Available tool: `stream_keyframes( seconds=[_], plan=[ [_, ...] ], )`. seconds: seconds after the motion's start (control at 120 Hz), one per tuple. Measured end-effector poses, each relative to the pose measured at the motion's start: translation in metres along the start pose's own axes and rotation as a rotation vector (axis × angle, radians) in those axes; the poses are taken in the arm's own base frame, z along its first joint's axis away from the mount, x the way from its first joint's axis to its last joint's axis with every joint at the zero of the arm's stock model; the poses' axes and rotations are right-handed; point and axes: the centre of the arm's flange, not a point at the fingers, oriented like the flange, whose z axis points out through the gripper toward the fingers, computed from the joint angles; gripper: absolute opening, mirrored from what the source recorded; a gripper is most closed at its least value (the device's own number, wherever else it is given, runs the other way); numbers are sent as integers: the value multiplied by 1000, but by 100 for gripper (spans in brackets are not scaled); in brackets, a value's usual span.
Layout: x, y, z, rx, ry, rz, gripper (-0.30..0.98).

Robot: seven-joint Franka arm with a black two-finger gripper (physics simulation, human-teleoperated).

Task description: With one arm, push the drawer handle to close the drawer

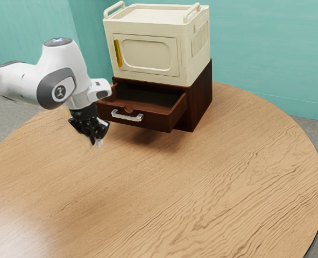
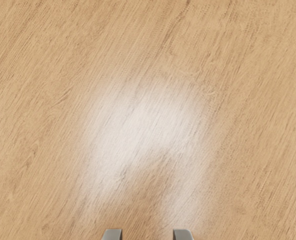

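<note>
Midway through a drawer-closing task, a white robot arm (image 1: 21, 83) reaches in from between nine and ten o'clock in the exterior view, its black gripper (image 1: 98, 142) pointing down over a round wooden table (image 1: 202, 188). The two fingers (image 2: 112, 235) stand clearly parted in the wrist view, with wood grain between their tips and nothing in their hold. A pale gleam (image 2: 142, 117) and a darker patch of shadow (image 2: 153, 177) mark the tabletop near them.

Toward the table's twelve o'clock edge sits a dark reddish-brown cabinet (image 1: 200, 99), its drawer (image 1: 161, 122) pulled out toward seven o'clock. The silvery handle (image 1: 127, 115) on the drawer front lies between one and two o'clock from the fingertips in the exterior view, near the gripper but apart from it. Atop the cabinet rests a cream-coloured box (image 1: 193, 64), with a yellow pull (image 1: 118, 53) at the nine o'clock side of its front and a raised rail (image 1: 192, 12) between one and two o'clock. Behind, teal walls (image 1: 266, 59) rise above a grey floor (image 1: 317, 131).
</note>
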Motion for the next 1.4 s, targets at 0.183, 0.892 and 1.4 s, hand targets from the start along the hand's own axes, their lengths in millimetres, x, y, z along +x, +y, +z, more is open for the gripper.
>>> stream_keyframes(
  seconds=[0.183,0.892,1.4],
  plan=[
    [16,-5,16,6,-13,-1,0],
    [122,-14,57,-10,76,7,-4],
    [196,-29,82,-16,150,27,-4]
  ],
)
